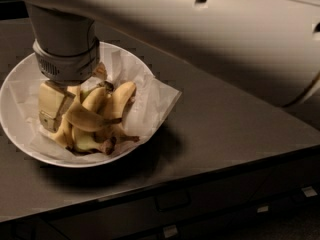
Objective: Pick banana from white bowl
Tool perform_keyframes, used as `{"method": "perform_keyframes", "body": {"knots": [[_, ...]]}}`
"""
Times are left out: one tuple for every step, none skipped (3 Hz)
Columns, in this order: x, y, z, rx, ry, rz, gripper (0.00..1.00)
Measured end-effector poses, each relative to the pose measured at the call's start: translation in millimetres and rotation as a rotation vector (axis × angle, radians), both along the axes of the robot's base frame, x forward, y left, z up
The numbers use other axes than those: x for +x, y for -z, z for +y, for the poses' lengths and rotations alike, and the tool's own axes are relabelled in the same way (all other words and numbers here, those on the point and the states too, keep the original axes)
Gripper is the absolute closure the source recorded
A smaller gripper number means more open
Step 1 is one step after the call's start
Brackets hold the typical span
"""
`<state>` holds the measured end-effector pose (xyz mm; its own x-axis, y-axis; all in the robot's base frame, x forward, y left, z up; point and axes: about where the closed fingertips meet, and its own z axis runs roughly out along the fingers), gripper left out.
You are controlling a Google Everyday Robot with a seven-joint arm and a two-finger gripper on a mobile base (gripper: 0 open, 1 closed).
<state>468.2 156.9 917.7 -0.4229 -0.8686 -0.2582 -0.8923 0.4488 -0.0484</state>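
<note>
Low in the wide, paper-lined white bowl [10,109], the robot's beige hand [56,106], grip state unclear, should pinch only the plump, curved pale-yellow banana [89,119] mid-body and lift straight.

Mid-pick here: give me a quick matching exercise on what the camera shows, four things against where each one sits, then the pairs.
Things
1. banana
2. white bowl
3. paper liner
4. end effector

Places
A. one corner sticks out past the bowl's right rim
B. lowered into the bowl, at the left edge of the fruit
C. lies across the top of the other bananas, thin stem pointing right
D. rests on the dark counter, left of centre

Pairs: 1-C, 2-D, 3-A, 4-B
</note>
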Motion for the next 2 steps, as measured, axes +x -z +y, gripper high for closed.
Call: {"method": "perform_keyframes", "body": {"knots": [[0.4,1.3,0.2,0.000,0.002,0.003,0.17],[0.6,3.5,0.7,0.001,0.004,0.007,0.23]]}}
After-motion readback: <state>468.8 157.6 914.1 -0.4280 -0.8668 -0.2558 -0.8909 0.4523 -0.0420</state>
